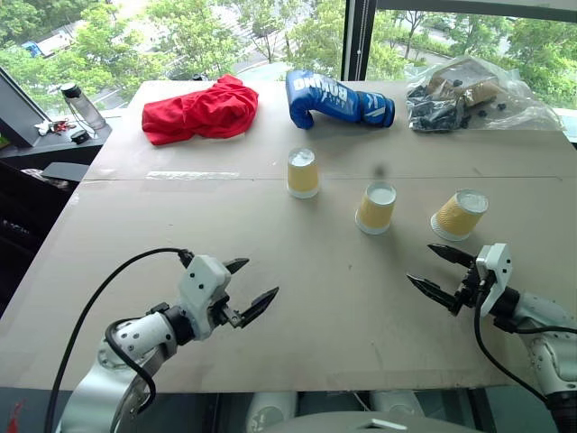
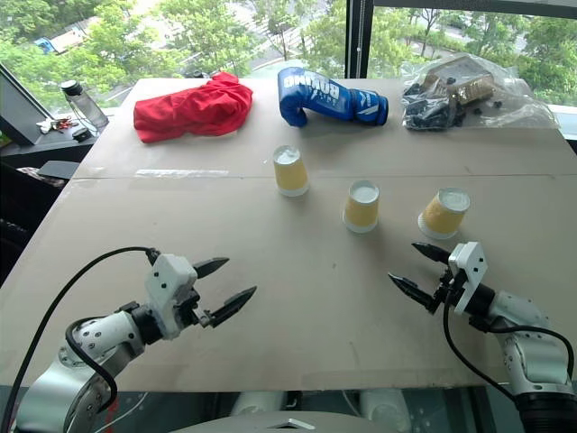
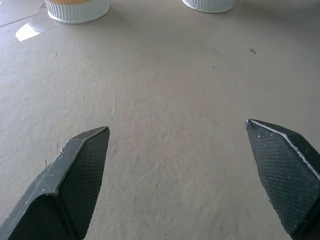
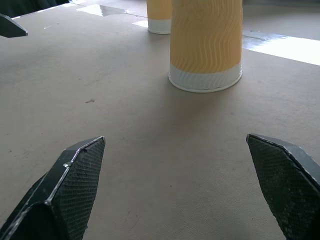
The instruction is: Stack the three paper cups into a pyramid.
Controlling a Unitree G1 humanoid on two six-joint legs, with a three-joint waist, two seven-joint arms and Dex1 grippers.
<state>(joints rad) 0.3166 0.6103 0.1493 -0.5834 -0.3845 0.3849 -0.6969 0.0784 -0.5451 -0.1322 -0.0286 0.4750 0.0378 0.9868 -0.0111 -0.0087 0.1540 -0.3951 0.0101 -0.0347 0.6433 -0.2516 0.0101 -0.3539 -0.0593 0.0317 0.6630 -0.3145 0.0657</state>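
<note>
On tabletop (image 1: 180, 216), three paper cups (image 1: 376, 207) upside down in a separated row mid-surface, unstacked, left gripper (image 1: 250, 287) and right gripper (image 1: 435, 271) near front edge, fingers wide, empty.

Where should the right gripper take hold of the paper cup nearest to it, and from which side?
Probably around the ribbed side wall of the right cup, near mid-height, coming in level from the robot's side. It stands upside down, base up, apart from the middle cup. The right gripper is open and empty.
</note>
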